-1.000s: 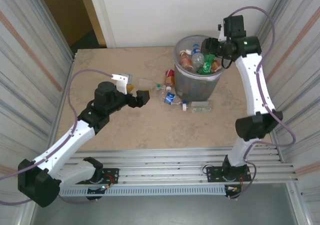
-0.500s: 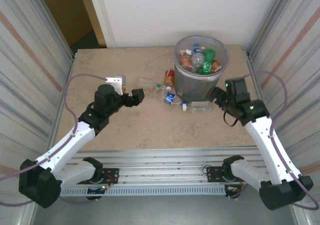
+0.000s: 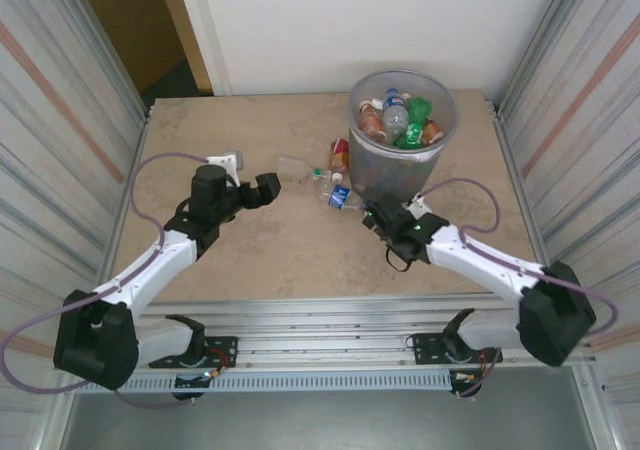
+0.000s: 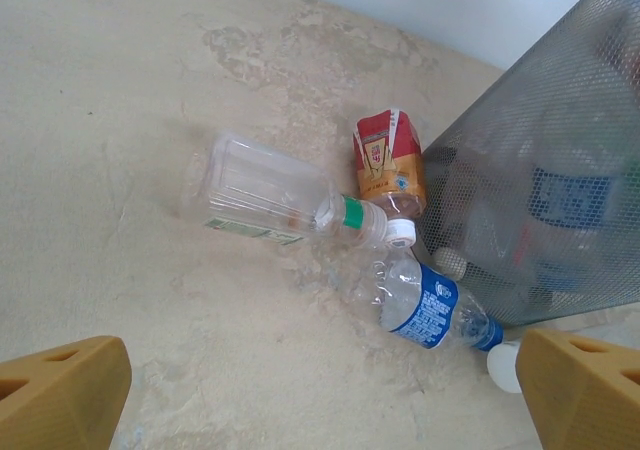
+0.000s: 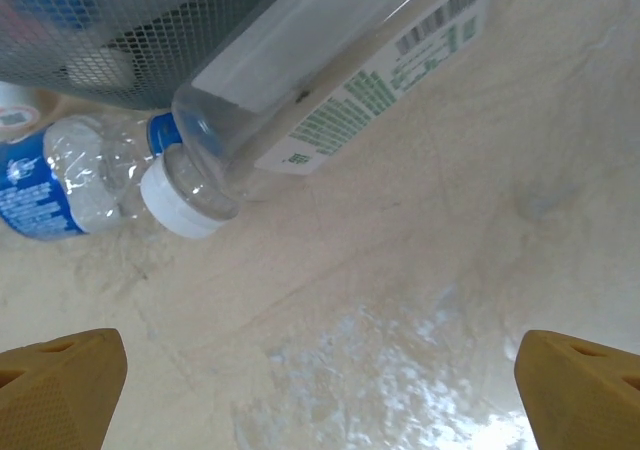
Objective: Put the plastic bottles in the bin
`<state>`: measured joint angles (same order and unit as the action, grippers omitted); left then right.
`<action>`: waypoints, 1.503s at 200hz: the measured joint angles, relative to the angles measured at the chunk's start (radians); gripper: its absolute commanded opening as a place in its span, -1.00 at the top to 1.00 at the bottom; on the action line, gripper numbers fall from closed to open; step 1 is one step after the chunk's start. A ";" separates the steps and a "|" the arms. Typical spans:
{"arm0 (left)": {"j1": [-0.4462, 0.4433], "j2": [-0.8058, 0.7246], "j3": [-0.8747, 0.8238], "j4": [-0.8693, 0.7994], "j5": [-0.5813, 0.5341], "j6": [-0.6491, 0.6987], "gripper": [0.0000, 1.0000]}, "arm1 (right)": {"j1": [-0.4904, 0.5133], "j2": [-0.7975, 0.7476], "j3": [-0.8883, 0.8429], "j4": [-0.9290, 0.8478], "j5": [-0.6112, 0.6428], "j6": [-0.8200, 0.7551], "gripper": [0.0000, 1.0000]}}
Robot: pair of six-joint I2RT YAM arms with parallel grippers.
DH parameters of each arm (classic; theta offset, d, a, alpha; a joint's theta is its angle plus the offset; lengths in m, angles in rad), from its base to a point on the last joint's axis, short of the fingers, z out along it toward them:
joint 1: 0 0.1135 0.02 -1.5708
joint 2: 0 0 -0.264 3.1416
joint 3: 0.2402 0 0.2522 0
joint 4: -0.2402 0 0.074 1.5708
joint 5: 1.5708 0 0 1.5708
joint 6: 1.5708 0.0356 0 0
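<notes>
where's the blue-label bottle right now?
The blue-label bottle lies on its side on the table at the bin's near-left foot in the top view, between the green-banded clear bottle and the white-capped clear bottle.

The right claw [image 3: 374, 216] swings from over the bin [image 3: 400, 170] down to the white-capped bottle [image 5: 330, 80] on the desk [image 3: 300, 260].

You have a pale, stone-patterned table [image 3: 300, 260] with the mesh bin [image 3: 400, 175] standing upright toward its far edge. Just left of the bin's foot you find a clear bottle [image 4: 255, 190], a red-labelled bottle [image 4: 388, 160] and a blue-labelled bottle [image 4: 425, 308], clustered together. A white-capped bottle [image 5: 320, 80] lies beside the bin, perhaps touching it.
</notes>
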<state>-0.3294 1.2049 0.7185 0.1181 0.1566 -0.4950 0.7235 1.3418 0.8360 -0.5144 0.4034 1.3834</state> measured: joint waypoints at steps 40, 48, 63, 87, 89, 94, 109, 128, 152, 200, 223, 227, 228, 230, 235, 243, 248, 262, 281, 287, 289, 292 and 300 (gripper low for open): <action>0.044 0.046 -0.011 0.039 0.065 -0.002 -0.98 | -0.013 0.113 0.058 0.064 0.033 0.027 -0.95; 0.050 0.050 -0.014 0.043 0.073 -0.002 -0.98 | -0.022 0.132 0.071 0.071 0.037 0.027 -0.95; 0.055 0.051 -0.014 0.048 0.084 -0.002 -0.98 | -0.046 0.167 0.093 0.088 0.042 0.026 -0.95; 0.055 0.051 -0.017 0.066 0.091 0.000 -0.98 | -0.081 0.202 0.100 0.110 0.053 0.021 -0.95; 0.055 0.051 -0.018 0.068 0.092 0.000 -0.97 | -0.084 0.204 0.100 0.111 0.054 0.021 -0.95; 0.055 0.051 -0.022 0.072 0.094 0.000 -0.97 | -0.090 0.208 0.100 0.113 0.057 0.019 -0.95; 0.055 0.051 -0.036 0.076 0.099 -0.001 -0.98 | -0.098 0.220 0.101 0.119 0.072 0.018 -0.95; 0.055 0.051 -0.048 0.077 0.104 -0.001 -0.97 | -0.105 0.237 0.101 0.130 0.076 0.013 -0.95; 0.055 0.051 -0.048 0.082 0.106 0.000 -0.98 | -0.114 0.269 0.101 0.147 0.075 -0.005 -0.97; 0.055 0.051 -0.048 0.081 0.107 0.000 -0.97 | -0.135 0.311 0.101 0.156 0.068 -0.042 -0.78; 0.055 0.051 -0.048 0.081 0.113 -0.001 -0.98 | -0.135 0.311 0.101 0.156 0.068 -0.062 -0.55; 0.055 0.051 -0.048 0.081 0.113 -0.001 -0.97 | -0.135 0.311 0.101 0.156 0.068 -0.061 -0.49; 0.055 0.051 -0.048 0.081 0.113 -0.001 -0.98 | -0.135 0.311 0.101 0.156 0.068 -0.064 -0.47; 0.055 0.051 -0.048 0.081 0.114 -0.001 -0.98 | -0.137 0.311 0.100 0.156 0.068 -0.068 -0.44; 0.055 0.051 -0.048 0.081 0.114 -0.001 -0.97 | -0.137 0.309 0.098 0.157 0.067 -0.075 -0.38; 0.055 0.051 -0.048 0.081 0.114 -0.001 -0.97 | -0.141 0.306 0.090 0.161 0.064 -0.084 -0.33; 0.055 0.051 -0.048 0.081 0.114 -0.001 -0.98 | -0.145 0.301 0.083 0.164 0.061 -0.089 -0.30; 0.055 0.051 -0.048 0.081 0.114 -0.001 -0.97 | -0.161 0.286 0.060 0.167 0.045 -0.103 -0.21; 0.055 0.052 -0.048 0.081 0.114 -0.003 -0.98 | -0.182 0.261 0.023 0.167 0.027 -0.121 -0.13; 0.055 0.052 -0.048 0.081 0.114 -0.004 -0.98 | -0.189 0.251 0.013 0.166 0.018 -0.130 -0.10; 0.056 0.052 -0.048 0.081 0.114 -0.003 -0.98 | -0.190 0.249 0.010 0.165 0.017 -0.135 -0.09; 0.055 0.052 -0.048 0.081 0.114 -0.004 -0.97 | -0.193 0.245 0.006 0.165 0.014 -0.137 -0.08; 0.055 0.052 -0.048 0.081 0.114 -0.004 -0.98 | -0.201 0.231 -0.002 0.163 0.003 -0.148 -0.02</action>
<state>-0.2741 1.2568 0.6708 0.1993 0.2707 -0.4988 0.5228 1.5730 0.8341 -0.3519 0.4065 1.2350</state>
